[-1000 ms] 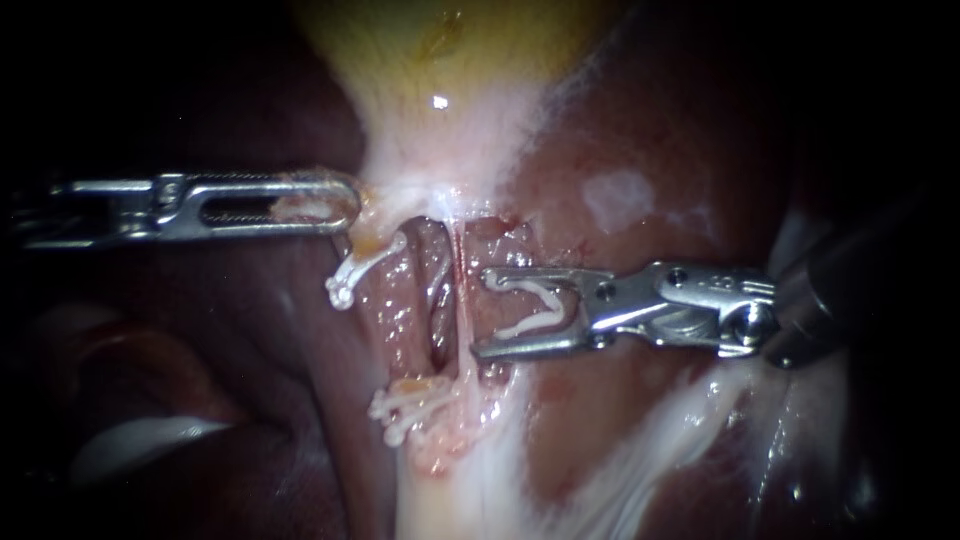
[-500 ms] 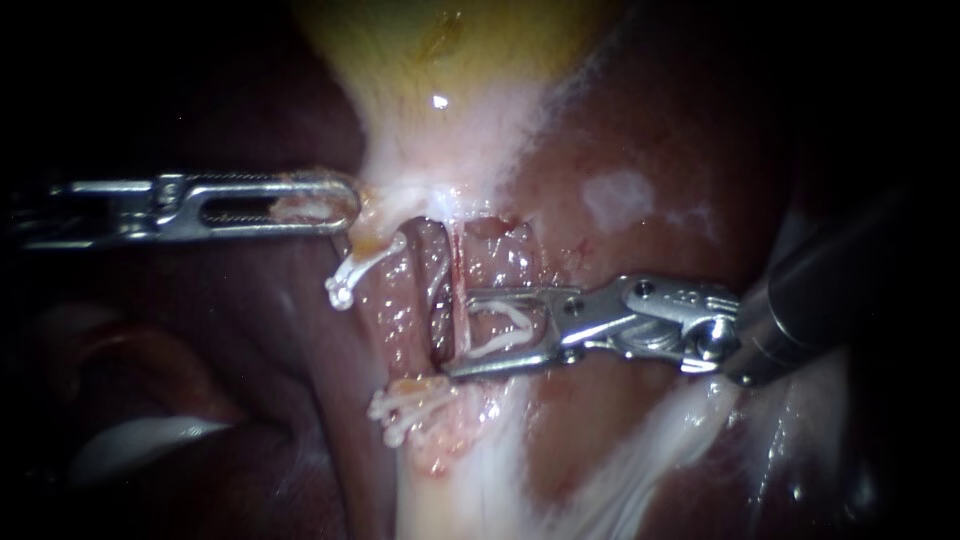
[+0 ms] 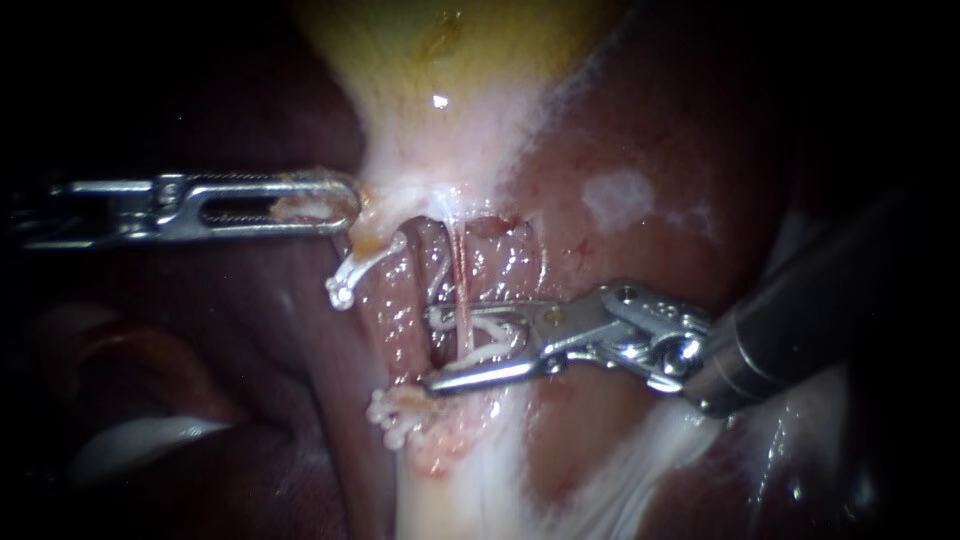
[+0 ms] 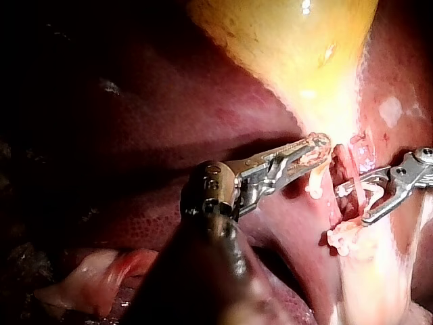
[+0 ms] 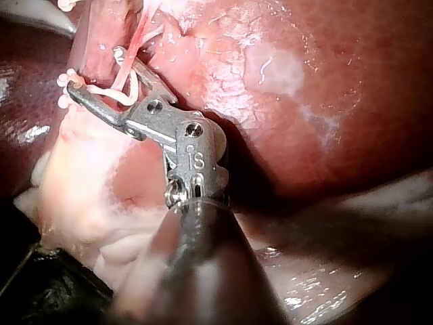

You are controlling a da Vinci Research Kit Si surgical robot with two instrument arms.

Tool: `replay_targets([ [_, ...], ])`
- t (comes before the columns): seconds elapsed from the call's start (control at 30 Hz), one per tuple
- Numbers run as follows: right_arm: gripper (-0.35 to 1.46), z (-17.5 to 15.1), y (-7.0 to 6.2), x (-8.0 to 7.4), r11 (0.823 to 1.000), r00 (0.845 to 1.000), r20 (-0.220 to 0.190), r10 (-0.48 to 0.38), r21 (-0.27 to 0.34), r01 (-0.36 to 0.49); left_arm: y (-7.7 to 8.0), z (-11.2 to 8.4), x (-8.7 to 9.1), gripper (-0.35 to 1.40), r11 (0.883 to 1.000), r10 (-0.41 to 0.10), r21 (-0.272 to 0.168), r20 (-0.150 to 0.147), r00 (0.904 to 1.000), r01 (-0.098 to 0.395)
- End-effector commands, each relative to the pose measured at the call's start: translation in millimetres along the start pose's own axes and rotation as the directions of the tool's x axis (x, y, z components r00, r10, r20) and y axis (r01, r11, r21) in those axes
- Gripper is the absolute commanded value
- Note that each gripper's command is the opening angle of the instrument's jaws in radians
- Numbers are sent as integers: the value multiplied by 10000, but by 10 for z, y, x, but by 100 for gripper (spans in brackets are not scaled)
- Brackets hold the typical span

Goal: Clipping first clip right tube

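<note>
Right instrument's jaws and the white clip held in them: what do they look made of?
On the right instrument the jaws look like bare metal: polished silver, with hard bright glints along the edges. The clip is probably plastic: opaque white, dull sheen, thin curved legs, no metallic glare. The look alone cannot confirm it.

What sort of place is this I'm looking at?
Probably a surgical practice bench, seen close up: a yellowish gallbladder on dark red liver, the left instrument gripping the gallbladder's neck, the right instrument holding a clip around a thin tube.
</note>
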Motion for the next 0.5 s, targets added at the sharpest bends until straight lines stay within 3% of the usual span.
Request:
replay_targets([
  [0.03, 46, 1, -2, 1, 9997, 9998, -122, 180, 188, -178, 0, 0, 0, -35, 10000, -1, -3, 0, 10000, 1],
  [0.3, 45, 10, -18, 0, 9877, 9941, -486, 966, 1280, -897, 1, 1, 0, -35, 10000, -2, -4, 1, 10000, 2],
  [0.5, 43, 12, -23, 0, 9824, 9917, -495, 1187, 1506, -1101, 1, 1, 0, -35, 10000, -2, -3, 1, 10000, 2],
])
